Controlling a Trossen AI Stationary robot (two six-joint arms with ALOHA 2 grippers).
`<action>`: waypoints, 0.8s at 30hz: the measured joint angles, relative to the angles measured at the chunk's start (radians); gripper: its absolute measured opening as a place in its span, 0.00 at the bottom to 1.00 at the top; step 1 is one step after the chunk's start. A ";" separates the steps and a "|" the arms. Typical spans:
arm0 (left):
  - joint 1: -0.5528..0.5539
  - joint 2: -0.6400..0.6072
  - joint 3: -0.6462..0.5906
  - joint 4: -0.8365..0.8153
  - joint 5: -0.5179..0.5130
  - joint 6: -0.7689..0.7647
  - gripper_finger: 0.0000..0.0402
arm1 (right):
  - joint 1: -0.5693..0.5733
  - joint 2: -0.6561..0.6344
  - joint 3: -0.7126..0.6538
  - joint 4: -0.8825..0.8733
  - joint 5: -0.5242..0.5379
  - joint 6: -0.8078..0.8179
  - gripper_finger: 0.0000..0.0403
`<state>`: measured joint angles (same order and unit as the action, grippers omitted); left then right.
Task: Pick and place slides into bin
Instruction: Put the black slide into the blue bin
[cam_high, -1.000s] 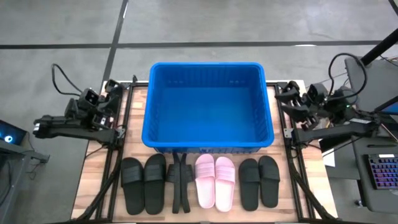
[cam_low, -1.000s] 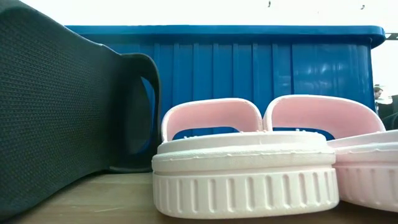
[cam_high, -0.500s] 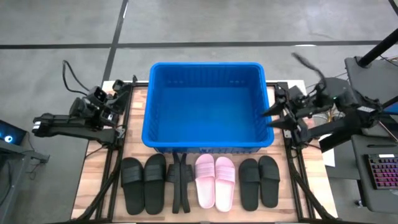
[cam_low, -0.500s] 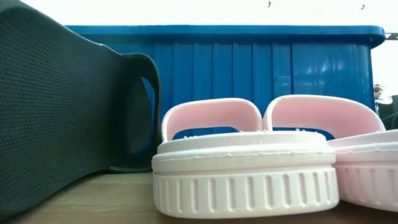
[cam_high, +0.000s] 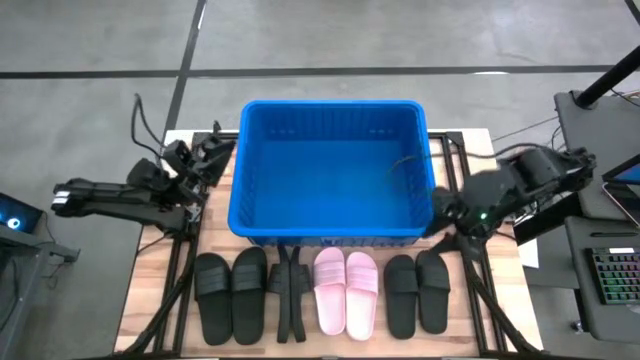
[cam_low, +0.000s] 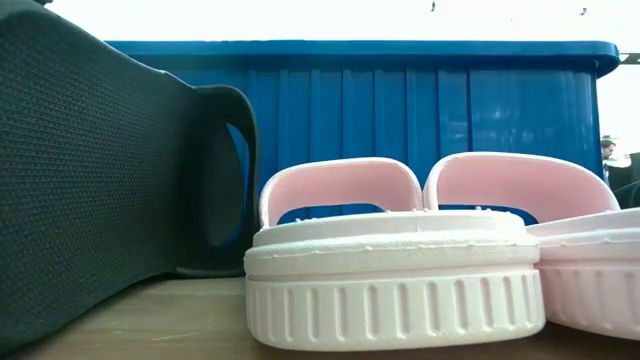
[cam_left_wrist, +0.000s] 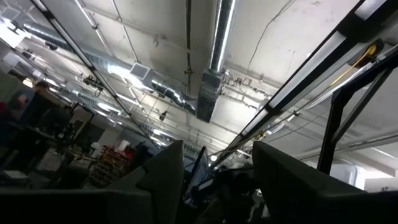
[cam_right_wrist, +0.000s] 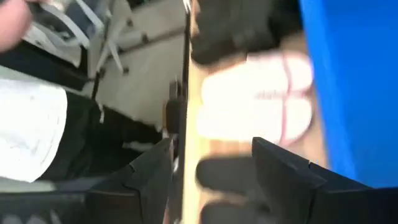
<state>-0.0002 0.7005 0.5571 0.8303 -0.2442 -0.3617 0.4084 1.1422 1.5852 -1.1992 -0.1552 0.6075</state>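
Note:
The blue bin (cam_high: 330, 170) stands at the middle of the table and is empty. Eight slides lie in a row along its near side: two black ones (cam_high: 232, 295) flat at the left, two black ones (cam_high: 290, 293) on their edges, two pink ones (cam_high: 346, 290), and two black ones (cam_high: 417, 293) at the right. My left gripper (cam_high: 215, 150) is open and empty beside the bin's left wall; in its wrist view (cam_left_wrist: 217, 186) it points up at the ceiling. My right gripper (cam_high: 438, 215) is open and empty by the bin's near right corner, above the right black pair; its wrist view (cam_right_wrist: 211, 180) shows the pink slides (cam_right_wrist: 255, 102).
Black frame rails (cam_high: 185, 270) run along both sides of the wooden table. In the low view a black slide (cam_low: 100, 170) on its edge and the pink slides (cam_low: 390, 250) stand before the bin's wall (cam_low: 420, 100). A keyboard (cam_high: 615, 275) lies at the right.
My right gripper has swung from the table's far right toward the near edge, to the bin's near right corner. My left gripper has moved toward the bin's left wall and tipped down a little. The slides and the bin have stayed in place.

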 joint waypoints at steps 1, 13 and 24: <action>0.000 0.004 0.000 0.000 0.000 0.000 0.44 | 0.024 0.012 0.000 -0.013 0.000 0.039 0.52; 0.000 0.046 0.000 -0.002 0.005 0.001 0.44 | 0.276 0.224 -0.001 -0.151 0.132 0.331 0.52; 0.000 0.066 0.000 -0.003 0.007 0.001 0.44 | 0.413 0.478 -0.002 -0.318 0.229 0.417 0.52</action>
<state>-0.0002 0.7662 0.5568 0.8274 -0.2375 -0.3607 0.8215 1.6207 1.5837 -1.5175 0.0741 1.0245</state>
